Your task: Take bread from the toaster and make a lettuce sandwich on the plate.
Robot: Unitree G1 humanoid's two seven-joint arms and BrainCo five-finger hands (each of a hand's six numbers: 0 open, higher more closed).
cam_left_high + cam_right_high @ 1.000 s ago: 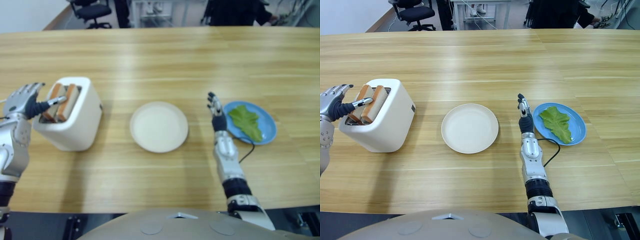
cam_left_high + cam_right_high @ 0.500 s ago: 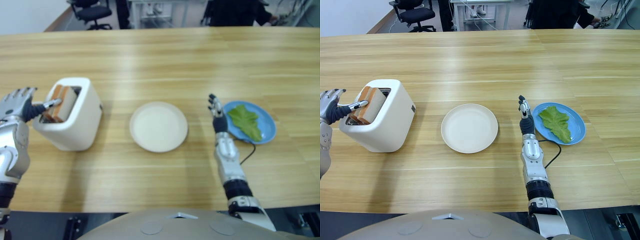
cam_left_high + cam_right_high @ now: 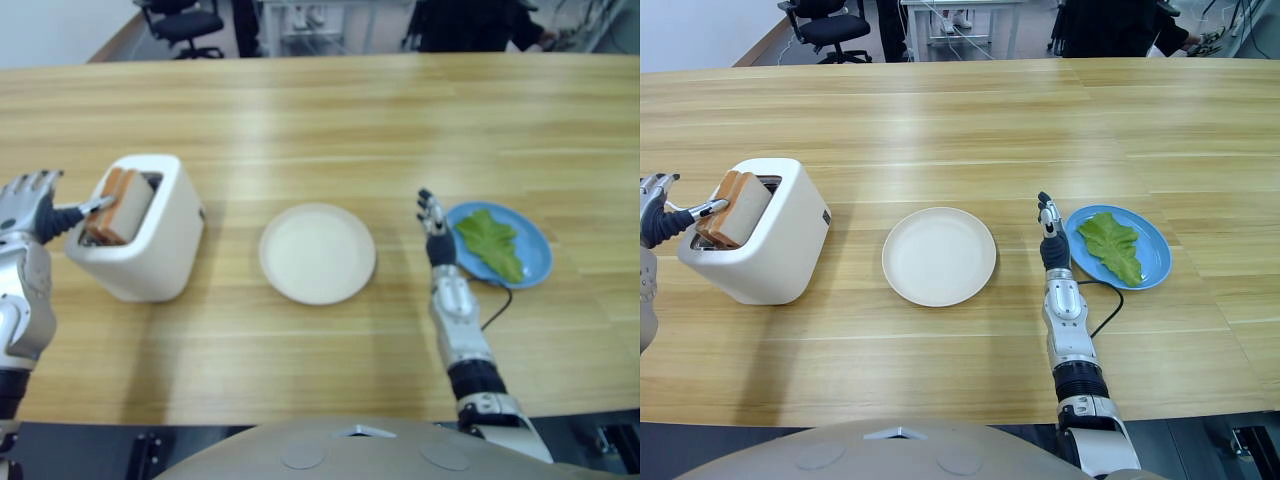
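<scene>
Left eye view: the left hand (image 3: 28,205) is beside the outer side of the white toaster (image 3: 150,250). Its fingers are open and its thumb reaches to the bread (image 3: 118,195), which stands tilted in the toaster's top. Past the toaster from this hand, toward the other arm, lies one round cream plate (image 3: 318,253) on the wooden table (image 3: 350,120).

The right hand (image 3: 432,222) is held edge-on above the table, beside the cream plate on the side away from the toaster. Its fingers are straight and together, pointing away from the robot, and it holds nothing. Just beside its outer side sits one blue plate (image 3: 535,250), which carries a single lettuce leaf (image 3: 492,245). Nothing stands between the right hand and the cream plate.

Right eye view: the bread leans toward the left hand, and a dark slot opening shows behind it. One black cable (image 3: 1102,305) curls on the table from the blue plate's near rim toward the right forearm. Beyond the table's far edge, well away from both hands, stands an office chair (image 3: 830,22). In all there are one toaster, two plates and one leaf.
</scene>
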